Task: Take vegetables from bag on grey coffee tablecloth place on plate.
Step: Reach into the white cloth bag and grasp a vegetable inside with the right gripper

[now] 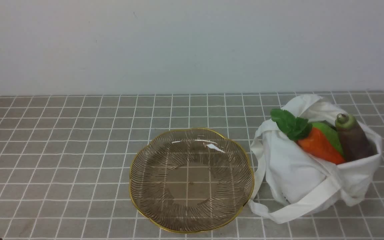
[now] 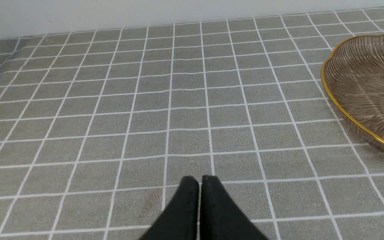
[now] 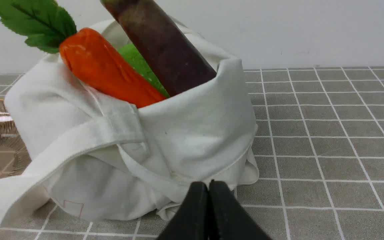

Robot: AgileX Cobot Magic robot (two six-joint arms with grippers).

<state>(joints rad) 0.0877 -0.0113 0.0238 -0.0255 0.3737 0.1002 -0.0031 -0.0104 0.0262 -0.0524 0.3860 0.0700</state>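
Observation:
A white cloth bag (image 1: 298, 173) stands at the right of the grey grid tablecloth (image 1: 62, 150). An orange carrot (image 1: 318, 146) with green leaves, a green cucumber (image 1: 328, 135) and a dark purple eggplant (image 1: 353, 140) stick out of its mouth. The smoky glass plate (image 1: 145, 180) with a gold rim lies empty just left of the bag. Neither arm shows in the front view. My left gripper (image 2: 200, 180) is shut and empty over bare cloth, left of the plate (image 2: 355, 83). My right gripper (image 3: 208, 185) is shut and empty, close to the bag (image 3: 185, 133), carrot (image 3: 108, 71) and eggplant (image 3: 165, 46).
A plain pale wall (image 1: 192, 43) rises behind the table's far edge. One long bag strap (image 1: 288, 210) trails on the cloth toward the plate's near right rim. Bare tablecloth stretches left of the plate and right of the bag.

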